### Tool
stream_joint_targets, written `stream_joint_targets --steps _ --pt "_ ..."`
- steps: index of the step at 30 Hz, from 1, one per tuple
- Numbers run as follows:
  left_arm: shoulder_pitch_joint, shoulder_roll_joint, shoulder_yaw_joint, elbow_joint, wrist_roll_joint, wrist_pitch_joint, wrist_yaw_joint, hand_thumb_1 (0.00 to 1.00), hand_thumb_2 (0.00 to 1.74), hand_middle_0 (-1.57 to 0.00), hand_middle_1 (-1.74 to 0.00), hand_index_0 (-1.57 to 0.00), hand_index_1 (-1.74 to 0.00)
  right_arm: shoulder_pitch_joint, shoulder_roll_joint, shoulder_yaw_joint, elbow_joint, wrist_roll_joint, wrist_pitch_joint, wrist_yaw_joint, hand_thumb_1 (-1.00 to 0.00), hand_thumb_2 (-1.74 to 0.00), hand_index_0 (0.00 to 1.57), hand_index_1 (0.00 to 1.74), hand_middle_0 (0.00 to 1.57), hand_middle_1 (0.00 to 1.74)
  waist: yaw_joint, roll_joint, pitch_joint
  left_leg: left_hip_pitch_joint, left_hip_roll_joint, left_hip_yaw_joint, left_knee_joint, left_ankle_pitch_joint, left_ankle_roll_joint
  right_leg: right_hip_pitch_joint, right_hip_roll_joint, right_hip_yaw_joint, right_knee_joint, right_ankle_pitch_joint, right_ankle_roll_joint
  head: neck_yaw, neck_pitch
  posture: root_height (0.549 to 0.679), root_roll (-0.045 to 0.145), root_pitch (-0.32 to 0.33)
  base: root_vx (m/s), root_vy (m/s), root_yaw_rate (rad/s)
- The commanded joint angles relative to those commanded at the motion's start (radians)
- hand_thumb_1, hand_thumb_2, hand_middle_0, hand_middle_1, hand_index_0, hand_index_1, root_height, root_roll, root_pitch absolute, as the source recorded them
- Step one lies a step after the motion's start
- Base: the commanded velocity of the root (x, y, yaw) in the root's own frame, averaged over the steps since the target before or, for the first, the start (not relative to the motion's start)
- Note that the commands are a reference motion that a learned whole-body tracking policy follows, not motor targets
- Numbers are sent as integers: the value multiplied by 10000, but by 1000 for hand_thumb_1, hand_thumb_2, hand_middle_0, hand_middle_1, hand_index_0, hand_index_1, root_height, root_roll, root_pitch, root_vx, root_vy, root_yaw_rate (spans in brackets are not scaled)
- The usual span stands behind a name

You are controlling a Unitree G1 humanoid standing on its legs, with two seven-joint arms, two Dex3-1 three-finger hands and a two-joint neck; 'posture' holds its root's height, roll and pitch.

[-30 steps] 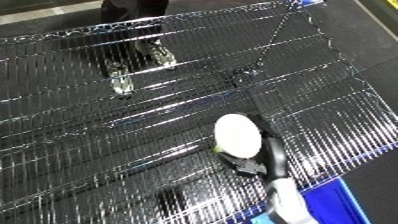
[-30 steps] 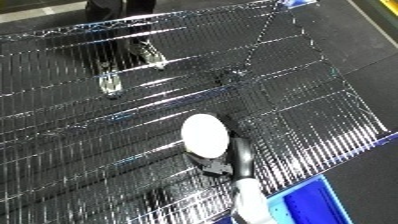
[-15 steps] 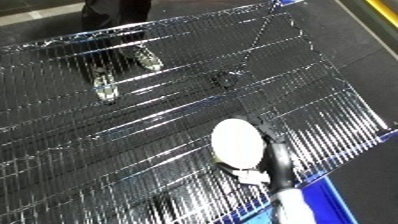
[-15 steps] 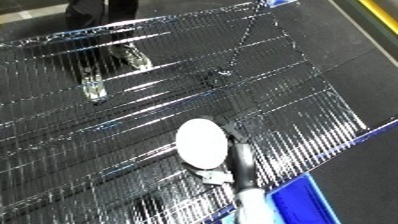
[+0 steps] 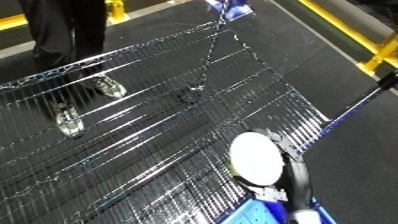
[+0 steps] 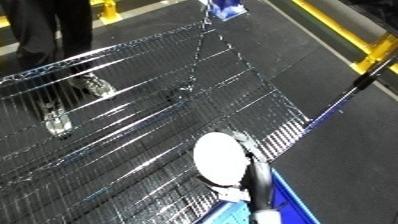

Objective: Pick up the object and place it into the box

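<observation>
A white round flat object (image 5: 256, 158) is held above the wire-mesh table (image 5: 151, 150), near its right front corner. My right hand (image 5: 295, 176), black, curls round the object's lower right edge, and the white forearm runs out of the bottom edge. The blue bin (image 6: 291, 201) shows at the bottom right, just under and beside the hand. The object hangs over the mesh at the bin's near rim. My left hand is in neither view.
The table's right edge (image 5: 293, 90) runs diagonally, with dark floor beyond it. A thin blue-black bar (image 5: 355, 105) slants up from that edge. A yellow rail (image 5: 364, 37) lines the far right. A small blue thing (image 6: 222, 9) lies at the top.
The camera has swung right and up. My right hand has carried the white object lower and to the right, and more of the blue bin now shows beneath it.
</observation>
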Motion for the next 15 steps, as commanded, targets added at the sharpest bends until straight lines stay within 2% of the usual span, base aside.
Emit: stream_joint_targets --steps 6,10,15 --pt "231 -156 -21 112 -120 -197 -94 1000 1740 -1570 -1740 -1570 -1740 1170 -19 -705 77 695 -503 -12 -500 -870 785 870 785 870 -504 202 -139 601 85 325 -290 -35 1 313 -85 210 -289 23 49 644 -537 656 79 -20 7 93 -169" --pt "260 -294 -96 279 -240 -385 -104 1000 1740 -1570 -1740 -1570 -1740 1688 -99 -1135 484 1218 -838 67 -500 -870 785 870 785 870 -822 385 -187 919 93 500 -449 -10 -15 484 -101 352 -476 51 73 1122 -992 657 83 -28 2 91 -162" --pt "302 -461 -164 482 -352 -595 -130 1000 1740 -1570 -1740 -1570 -1740 2064 -214 -1494 1060 1487 -1050 187 -500 -870 785 870 785 870 -1133 616 -222 1199 96 645 -552 43 -57 635 -99 506 -687 78 79 1540 -1342 658 88 -33 4 69 -123"
